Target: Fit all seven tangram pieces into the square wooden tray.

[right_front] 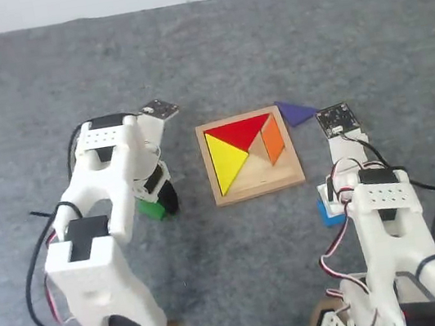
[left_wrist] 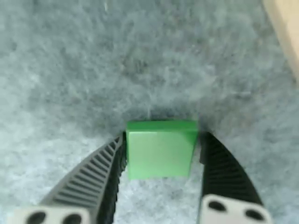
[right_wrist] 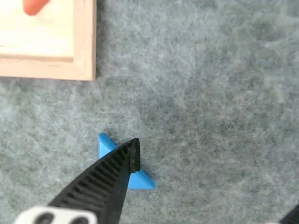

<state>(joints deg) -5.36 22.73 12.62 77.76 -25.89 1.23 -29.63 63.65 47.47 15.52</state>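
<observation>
Square wooden tray (right_front: 259,191) sits mid-table on grey felt-like cloth (right_front: 183,52), pale raised rim, light smooth floor. Three flat glossy pieces are in it: red triangle (right_front: 237,132) along the far edge, yellow triangle (right_front: 227,161) against the side nearer the left arm, the two meeting along a slanted edge, and an orange parallelogram (right_front: 273,139) on the other side, touching the red one. The near corner by the right arm is bare wood. Purple triangle (right_front: 296,111) lies on the cloth just off the tray's far corner, right-arm side. Green square (right_front: 152,210) is on the cloth beside the tray, under the left arm, thick block with crisp edges and a matte top. In the left wrist view it (left_wrist: 161,149) sits between the black ribbed fingers of the left gripper (left_wrist: 163,136): jaws parted around it, one finger against its side, the other just beside with a thin dark gap. Blue triangle (right_front: 328,213) lies on the cloth near the tray's near corner, by the right arm. Right gripper (right_wrist: 212,186) is spread wide, one ribbed finger (right_wrist: 117,172) tip over the blue triangle (right_wrist: 140,179), the other finger well apart at the frame edge, gripping nothing. Tray corner (right_wrist: 84,46) shows in that view too.
</observation>
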